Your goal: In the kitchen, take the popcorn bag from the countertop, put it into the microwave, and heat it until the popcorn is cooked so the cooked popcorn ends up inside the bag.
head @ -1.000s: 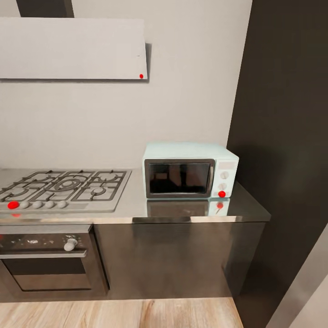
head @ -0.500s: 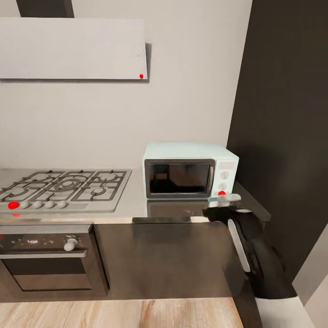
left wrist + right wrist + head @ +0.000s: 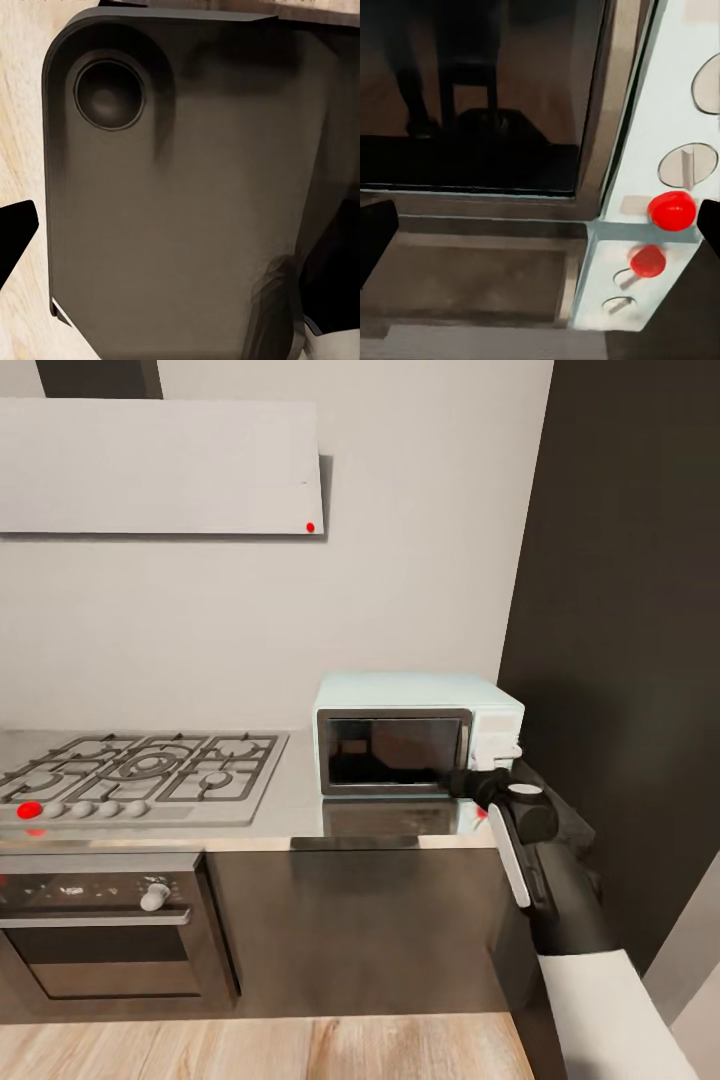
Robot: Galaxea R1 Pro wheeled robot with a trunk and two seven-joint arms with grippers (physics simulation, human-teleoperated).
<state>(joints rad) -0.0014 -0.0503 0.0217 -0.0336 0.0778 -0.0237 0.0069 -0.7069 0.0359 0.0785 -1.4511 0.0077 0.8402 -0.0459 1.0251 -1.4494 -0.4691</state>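
Sitting near the right end of the glossy grey steel-like countertop (image 3: 300,815), the small boxy mint-blue microwave (image 3: 417,732) has its dark glass door shut; no popcorn bag can be made out anywhere on the slab. The right gripper (image 3: 470,780) is up at the microwave's lower front, just by the silver door frame and the white knobs, with a red button (image 3: 673,211) showing close in the right wrist view. Its fingertips sit wide at the edges of that view, so the jaws look spread with nothing between them. Can't tell about the left gripper; its camera mostly faces a dark robot panel (image 3: 180,187). Probably it's going for the red button, so it should press that cleanly and stay off the knobs.
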